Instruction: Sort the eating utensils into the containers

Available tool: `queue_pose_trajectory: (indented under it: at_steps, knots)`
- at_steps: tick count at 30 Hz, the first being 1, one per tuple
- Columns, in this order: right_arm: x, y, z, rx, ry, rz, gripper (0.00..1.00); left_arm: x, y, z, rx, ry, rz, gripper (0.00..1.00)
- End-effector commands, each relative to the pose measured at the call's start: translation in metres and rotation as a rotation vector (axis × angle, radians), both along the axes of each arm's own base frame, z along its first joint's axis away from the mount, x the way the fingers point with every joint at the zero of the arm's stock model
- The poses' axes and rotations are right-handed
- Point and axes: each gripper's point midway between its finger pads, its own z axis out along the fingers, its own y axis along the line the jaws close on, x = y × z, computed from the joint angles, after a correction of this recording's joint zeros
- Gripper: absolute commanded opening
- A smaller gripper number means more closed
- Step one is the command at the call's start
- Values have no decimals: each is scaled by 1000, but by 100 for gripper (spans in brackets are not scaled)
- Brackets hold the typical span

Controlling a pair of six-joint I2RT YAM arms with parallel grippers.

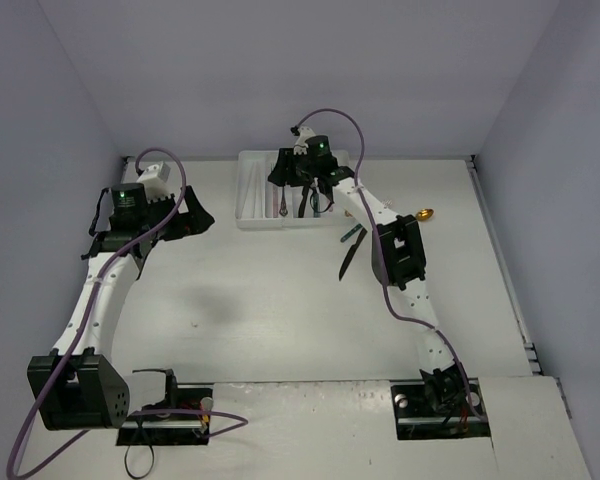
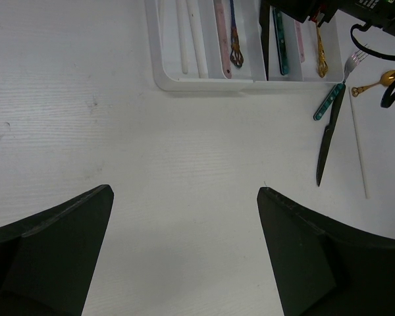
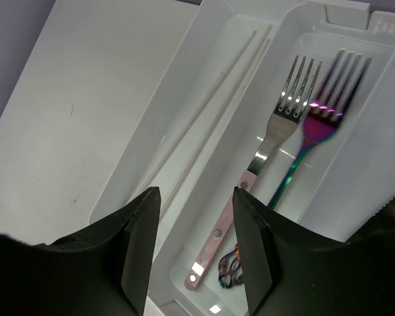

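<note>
We see the right gripper hanging over the white cutlery tray at the far side of the table. Its jaws are part-way open with nothing clamped between them. Directly below it, sharing one compartment, lie a pink-handled fork and an iridescent fork, side by side with their tines pointing away from the wrist camera. The iridescent one looks blurred, and its ornate handle end sits just beside the pink handle. The compartment to the left holds three white chopsticks. In the left wrist view, the compartments further right show a teal handle and a gold handle, both partly hidden by the right arm.

The left gripper hovers over bare table, nearer to us and left of the tray. Its jaws are spread wide and hold nothing.

Outside the tray, on the table just right of its near corner, we find a teal-handled fork with a black knife lying against it. A loose chopstick and a gold spoon lie a little further right.
</note>
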Motion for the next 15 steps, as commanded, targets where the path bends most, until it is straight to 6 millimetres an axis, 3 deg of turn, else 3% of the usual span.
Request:
queue_pose_trajectory:
  at_steps: [1,5,7,10,12,13,15]
  knots:
    - [2,-9,148,137,-243,-3,43,10,0,27,-18,-85,-1,91]
    - [-4,-51,213,155,-329,-50,36,10,1,30,-14,-98,0,91]
    - [-4,-96,226,142,-324,-121,30,9,2,31,-2,-103,0,91]
    - [-3,-169,216,64,-287,-253,30,7,4,30,14,-108,4,91]
    - [-9,-229,205,-32,-242,-366,32,6,6,26,21,-107,8,91]
    - [-14,-249,185,-104,-208,-391,33,5,5,24,22,-106,7,91]
    - [-24,-287,165,-238,-176,-436,39,5,4,20,17,-96,3,91]
